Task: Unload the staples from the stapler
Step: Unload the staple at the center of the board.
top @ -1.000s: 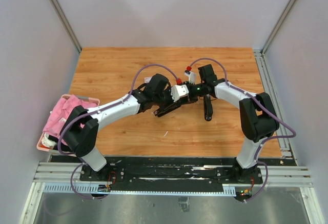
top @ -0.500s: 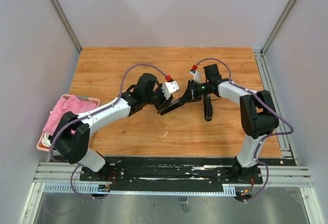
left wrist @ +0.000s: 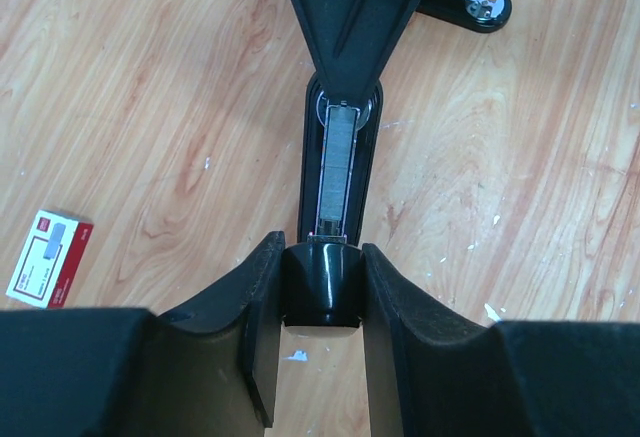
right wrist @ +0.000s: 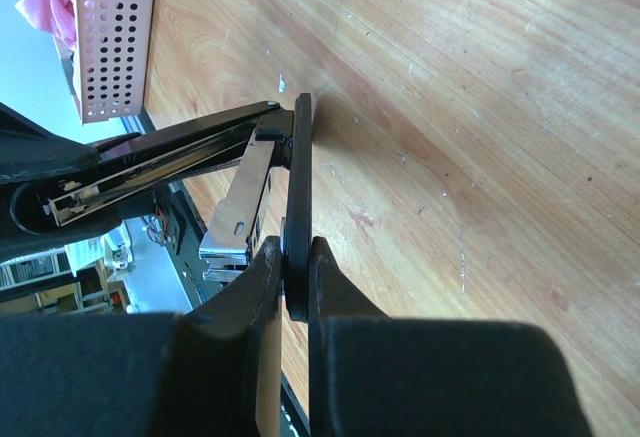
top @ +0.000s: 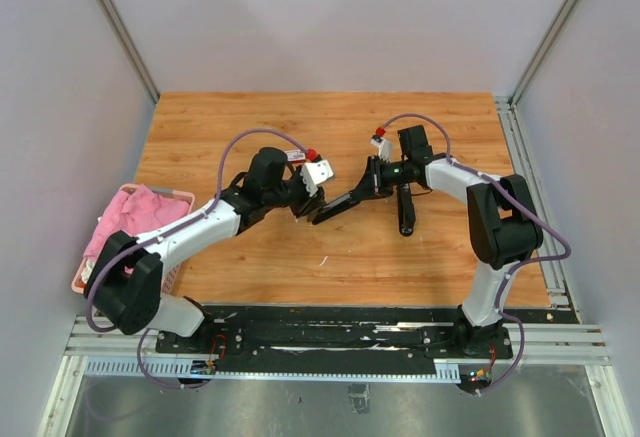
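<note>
The left gripper [left wrist: 322, 292] is clamped tight on the near end of the opened stapler [left wrist: 306, 177]. Beyond it the staples [left wrist: 337, 162], a silvery-grey strip, lie in the stapler's channel: opened, not yet unloaded. At the stapler's far end, the right gripper [right wrist: 290, 282] pinches its thin black plate.

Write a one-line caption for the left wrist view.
Left gripper clamps one end of the open stapler; staples line its channel; a small box lies on the table.

Wood-grain tabletop [top: 230, 117] is enclosed on three sides by plain pale grey walls [top: 330, 17] with aluminium corner posts [top: 120, 29], evenly lit, with metal mounting rails [top: 330, 352] along the near edge.
</note>
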Action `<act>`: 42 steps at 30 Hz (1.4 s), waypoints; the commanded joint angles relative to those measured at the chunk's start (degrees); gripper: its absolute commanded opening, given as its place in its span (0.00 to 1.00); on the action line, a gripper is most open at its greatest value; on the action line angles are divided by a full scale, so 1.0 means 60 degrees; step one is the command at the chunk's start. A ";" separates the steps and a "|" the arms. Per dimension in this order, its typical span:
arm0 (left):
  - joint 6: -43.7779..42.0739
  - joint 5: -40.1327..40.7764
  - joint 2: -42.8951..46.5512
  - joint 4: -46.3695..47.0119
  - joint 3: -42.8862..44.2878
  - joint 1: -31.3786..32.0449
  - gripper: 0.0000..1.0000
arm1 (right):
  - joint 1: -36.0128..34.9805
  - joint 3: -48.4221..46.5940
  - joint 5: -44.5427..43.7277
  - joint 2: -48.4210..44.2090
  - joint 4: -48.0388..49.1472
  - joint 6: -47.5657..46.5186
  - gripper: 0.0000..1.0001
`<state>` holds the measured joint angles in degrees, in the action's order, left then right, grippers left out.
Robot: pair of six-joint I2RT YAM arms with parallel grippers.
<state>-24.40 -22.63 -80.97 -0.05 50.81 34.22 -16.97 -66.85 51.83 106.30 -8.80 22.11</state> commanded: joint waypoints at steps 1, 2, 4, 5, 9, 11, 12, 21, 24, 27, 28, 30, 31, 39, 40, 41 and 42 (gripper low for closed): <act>-0.0141 0.1780 0.0436 0.0122 -0.0404 -0.0578 0.00 | 0.0357 0.0181 -0.0840 0.0154 -0.0306 -0.0211 0.00; -0.0138 0.1901 0.0523 0.0122 -0.0482 -0.0600 0.01 | 0.0377 0.0182 -0.0858 0.0147 -0.0306 -0.0216 0.00; -0.0151 0.2197 0.0689 0.0150 -0.0668 -0.0618 0.03 | 0.0378 0.0182 -0.0875 0.0132 -0.0307 -0.0227 0.00; -0.0157 0.2348 0.0767 0.0155 -0.0745 -0.0620 0.05 | 0.0395 0.0179 -0.0883 0.0139 -0.0319 -0.0218 0.00; -0.0204 0.2730 0.1075 0.0178 -0.1061 -0.0634 0.14 | 0.0391 0.0181 -0.0862 0.0154 -0.0321 -0.0239 0.00; -0.0217 0.2869 0.1202 0.0169 -0.1180 -0.0634 0.22 | 0.0384 0.0181 -0.0847 0.0143 -0.0321 -0.0233 0.00; -0.0224 0.2932 0.1259 0.0161 -0.1247 -0.0634 0.23 | 0.0395 0.0177 -0.0846 0.0140 -0.0321 -0.0234 0.00; -0.0308 0.3321 0.1496 0.0186 -0.1671 -0.0653 0.50 | 0.0397 0.0175 -0.0782 0.0124 -0.0321 -0.0250 0.00; -0.0327 0.3318 0.1530 0.0181 -0.1735 -0.0664 0.54 | 0.0390 0.0184 -0.0745 0.0139 -0.0322 -0.0256 0.00; -0.0357 0.3265 0.1541 0.0142 -0.1748 -0.0671 0.57 | 0.0380 0.0174 -0.0703 0.0152 -0.0321 -0.0265 0.00; -0.0368 0.3258 0.1542 0.0130 -0.1734 -0.0678 0.58 | 0.0390 0.0183 -0.0696 0.0154 -0.0321 -0.0263 0.00; -0.0398 0.3252 0.1533 0.0091 -0.1737 -0.0686 0.58 | 0.0374 0.0177 -0.0685 0.0165 -0.0321 -0.0272 0.00; -0.0413 0.3246 0.1528 0.0069 -0.1727 -0.0690 0.58 | 0.0389 0.0179 -0.0674 0.0169 -0.0321 -0.0283 0.00; -0.0169 0.3141 0.1131 -0.0235 -0.1354 -0.0751 0.61 | 0.0336 0.0172 -0.0684 0.0170 -0.0321 -0.0285 0.00; -0.0178 0.3098 0.1062 -0.0272 -0.1311 -0.0752 0.61 | 0.0312 0.0181 -0.0705 0.0169 -0.0321 -0.0297 0.00; -0.0191 0.3036 0.1015 -0.0264 -0.1305 -0.0752 0.59 | 0.0310 0.0171 -0.0719 0.0156 -0.0314 -0.0302 0.00; -0.0208 0.2972 0.0981 -0.0228 -0.1329 -0.0752 0.56 | 0.0285 0.0183 -0.0753 0.0147 -0.0331 -0.0321 0.00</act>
<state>-25.32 -5.98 -73.63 -0.27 41.34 30.81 -15.75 -66.85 51.22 106.41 -8.40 22.70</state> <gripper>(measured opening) 0.599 0.077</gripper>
